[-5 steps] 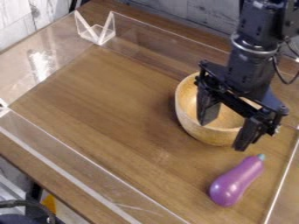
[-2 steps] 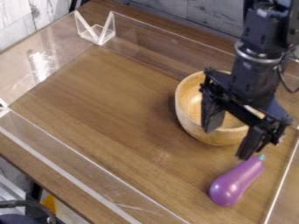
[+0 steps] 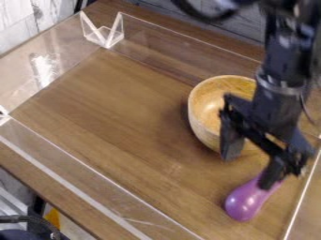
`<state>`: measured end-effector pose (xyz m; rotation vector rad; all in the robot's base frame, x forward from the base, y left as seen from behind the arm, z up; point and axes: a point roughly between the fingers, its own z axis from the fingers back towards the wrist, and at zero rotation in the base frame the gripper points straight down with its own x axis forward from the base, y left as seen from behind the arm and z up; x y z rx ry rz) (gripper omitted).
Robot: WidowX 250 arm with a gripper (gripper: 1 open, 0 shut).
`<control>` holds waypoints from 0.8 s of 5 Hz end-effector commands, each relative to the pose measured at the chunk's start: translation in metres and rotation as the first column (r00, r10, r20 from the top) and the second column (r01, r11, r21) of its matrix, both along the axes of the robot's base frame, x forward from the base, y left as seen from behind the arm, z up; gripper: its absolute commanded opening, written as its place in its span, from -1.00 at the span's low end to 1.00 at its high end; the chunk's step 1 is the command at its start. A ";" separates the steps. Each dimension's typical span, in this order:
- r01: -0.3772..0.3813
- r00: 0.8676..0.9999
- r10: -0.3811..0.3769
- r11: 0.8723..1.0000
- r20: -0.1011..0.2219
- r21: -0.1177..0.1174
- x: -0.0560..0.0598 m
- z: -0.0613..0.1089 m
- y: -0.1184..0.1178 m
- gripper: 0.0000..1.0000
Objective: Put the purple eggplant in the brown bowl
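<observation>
Lower now, the wide-open end effector (image 3: 264,167) partly hides the eggplant (image 3: 251,200).

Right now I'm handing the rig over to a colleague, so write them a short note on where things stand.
Pincer: open, nothing held, above and partly in front of the eggplant's upper end.
Purple eggplant: on the table, on the near side of the bowl.
Brown bowl: upright on the table, partly hidden behind the arm.
Done: no placing yet; the eggplant is outside the bowl.
Left: grip the eggplant, lift it, set it in the bowl.
</observation>
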<state>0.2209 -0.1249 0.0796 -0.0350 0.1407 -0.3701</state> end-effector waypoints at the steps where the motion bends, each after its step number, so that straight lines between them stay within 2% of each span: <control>1: 0.007 1.000 -0.006 1.000 0.025 -0.017 0.003 -0.005 -0.007 1.00; 4: -0.010 1.000 0.010 1.000 -0.001 -0.022 0.005 -0.030 -0.003 1.00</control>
